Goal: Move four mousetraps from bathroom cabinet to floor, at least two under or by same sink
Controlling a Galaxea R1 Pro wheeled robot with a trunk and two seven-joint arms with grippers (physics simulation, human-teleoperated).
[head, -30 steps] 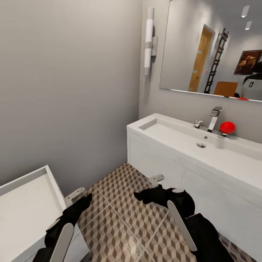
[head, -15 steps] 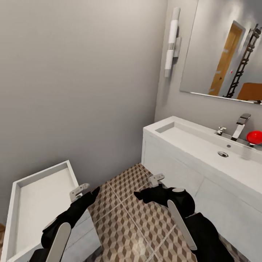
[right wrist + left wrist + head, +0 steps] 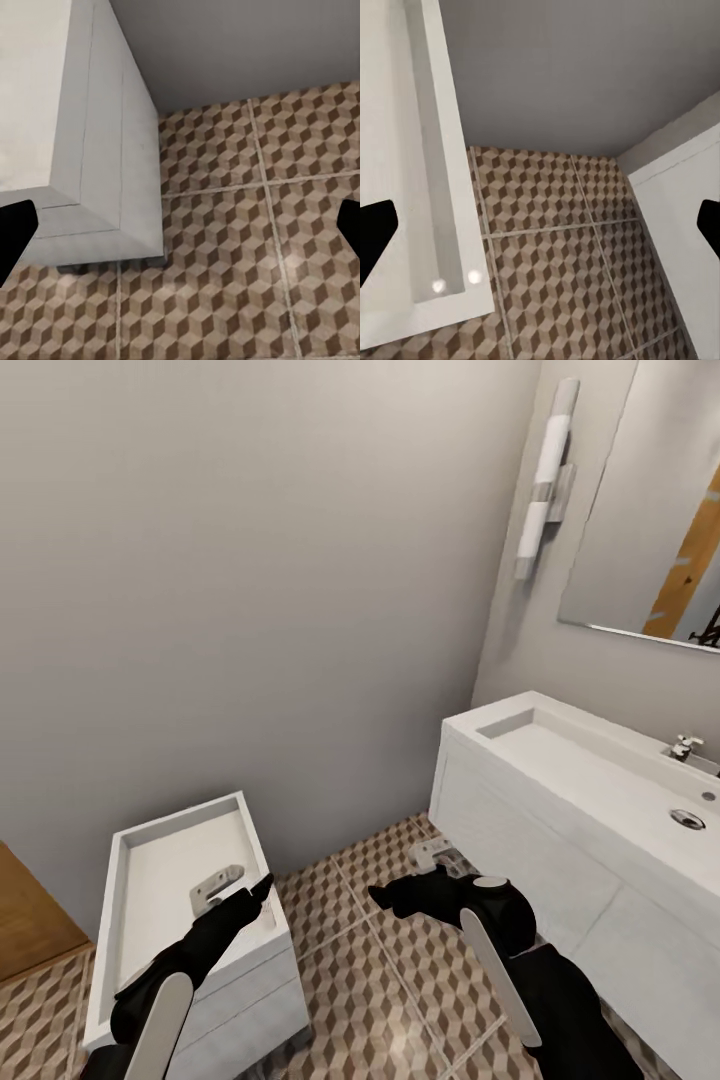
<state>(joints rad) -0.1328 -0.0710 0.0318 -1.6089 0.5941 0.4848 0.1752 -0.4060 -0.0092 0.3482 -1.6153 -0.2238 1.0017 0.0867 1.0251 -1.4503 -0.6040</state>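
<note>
My left gripper [image 3: 218, 888] hangs with its jaws spread wide and nothing between them; from my left wrist the two dark fingertips [image 3: 376, 229] sit at opposite edges of the picture with tiles and parts of the two white units between. My right gripper [image 3: 438, 854] is likewise released, its jaws parted and bare, the dark fingertips [image 3: 15, 225] far apart over the tiled ground. From my head, the left gripper hovers above the near end of a low white vanity unit [image 3: 245, 970] with a shallow rectangular basin on top, standing against the grey wall [image 3: 250, 580]; the right gripper hangs over the bathroom floor [image 3: 370, 980], close to the front of the sink [image 3: 600, 760]. That sink, a wide white shallow basin on a white drawer vanity, runs along the right-hand wall, with a chrome drain [image 3: 687, 818] and part of a chrome faucet [image 3: 685, 745] at the picture's edge. Above it hangs a mirror [image 3: 650, 510], and beside that a tubular white wall lamp [image 3: 545, 470]. The cube-patterned floor, brown, beige and white with pale grout, stretches between the two white units. An orange-tan wooden surface [image 3: 30, 915] shows at the far left edge; I cannot tell what it belongs to
</note>
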